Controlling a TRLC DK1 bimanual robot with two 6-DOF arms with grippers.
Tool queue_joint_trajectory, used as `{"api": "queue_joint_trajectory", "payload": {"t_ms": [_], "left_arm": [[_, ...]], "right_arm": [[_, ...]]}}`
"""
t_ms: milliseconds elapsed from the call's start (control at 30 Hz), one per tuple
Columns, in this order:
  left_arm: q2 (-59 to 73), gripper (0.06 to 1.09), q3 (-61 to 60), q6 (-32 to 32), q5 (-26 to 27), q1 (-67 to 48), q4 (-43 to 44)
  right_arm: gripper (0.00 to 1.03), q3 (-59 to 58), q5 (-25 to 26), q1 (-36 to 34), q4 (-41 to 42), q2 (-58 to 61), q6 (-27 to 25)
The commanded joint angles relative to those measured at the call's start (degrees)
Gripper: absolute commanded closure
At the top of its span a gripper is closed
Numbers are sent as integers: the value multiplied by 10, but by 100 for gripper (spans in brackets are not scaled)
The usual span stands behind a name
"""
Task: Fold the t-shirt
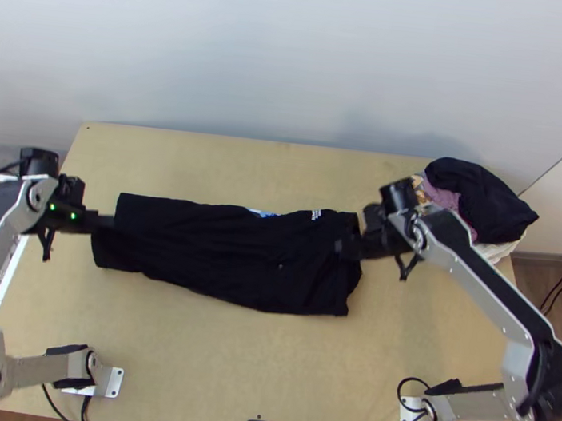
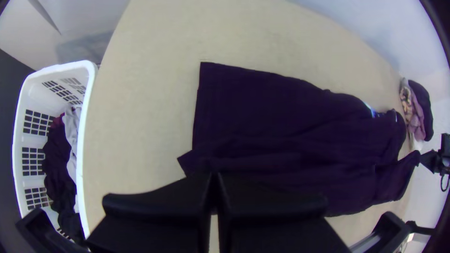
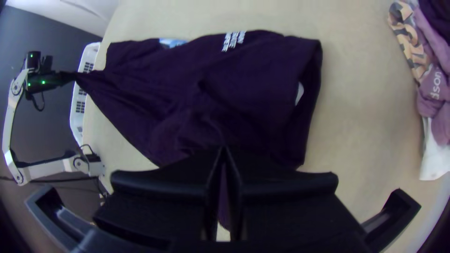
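Table [image 1: 264, 369]: light wood, pale wall [image 1: 297, 59] at twelve o'clock
T-shirt [image 1: 225, 246]: black, mid-table, folded lengthwise, nine to three o'clock; layer count unclear
Left gripper [image 1: 105, 224]: shirt's nine o'clock end, fingers closed on cloth; pinched edge hidden
Right gripper [image 1: 344, 248]: three o'clock end, fingers closed on cloth; grip point obscured
Clothes pile [image 1: 483, 201]: two o'clock, lower layers covered
Basket [image 2: 84, 117]: nine o'clock, beside table, contents partly hidden

Lab, robot arms [image 1: 479, 273] on table [image 1: 185, 361]
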Motion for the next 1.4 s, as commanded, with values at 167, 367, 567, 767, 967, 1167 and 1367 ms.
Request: {"api": "queue_joint_trajectory", "payload": {"t_ms": [167,367,567,767,967,1167,1367], "left_arm": [[162,105,180,-67,2,5,27],[236,104,258,-94,1,-22,28],[296,105,271,-101,1,-36,38],[302,104,234,-113,1,-38,83],[299,62,226,-131,2,-40,102],[263,9,215,-144,44,-43,116],[191,9,166,-104,44,-19,133]], "right_arm": [[99,147,35,-69,30,120,13],[99,218,56,-70,34,188,23],[99,255,61,-74,35,253,40],[99,261,54,-77,39,280,62],[68,285,36,-94,26,282,78],[3,288,19,-81,-17,251,79],[3,286,19,-48,-19,180,77]]}}
